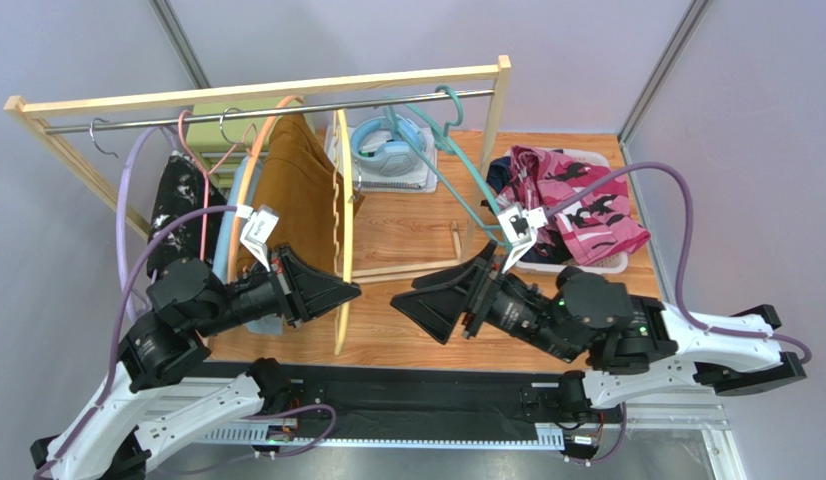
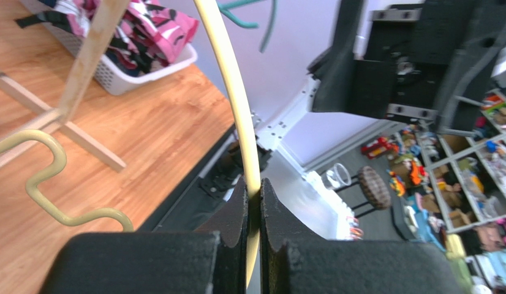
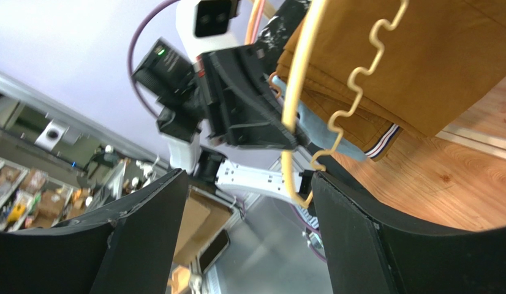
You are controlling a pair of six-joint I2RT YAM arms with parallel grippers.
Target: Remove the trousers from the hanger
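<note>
A yellow hanger [image 1: 340, 215] is held in the air off the rail and reaches toward the table's front. My left gripper [image 1: 352, 290] is shut on its thin rim [image 2: 237, 92], close to the lower end. The wavy bar [image 2: 44, 184] shows bare in the left wrist view. Mustard-brown trousers [image 1: 297, 190] hang just left of it, with light blue trousers [image 3: 317, 125] and black speckled trousers [image 1: 182, 200] further left. Pink floral trousers [image 1: 577, 205] lie in the white basket over a dark navy garment [image 1: 499, 172]. My right gripper [image 1: 422, 310] stands open, right of the hanger, with nothing between its fingers [image 3: 353, 233].
A wooden rack [image 1: 257, 95] with a metal rail spans the back. A teal hanger [image 1: 457, 180] slants down toward the white basket [image 1: 607, 262]; pink and orange hangers hang on the left. A light blue round item [image 1: 387, 140] lies in a tray behind.
</note>
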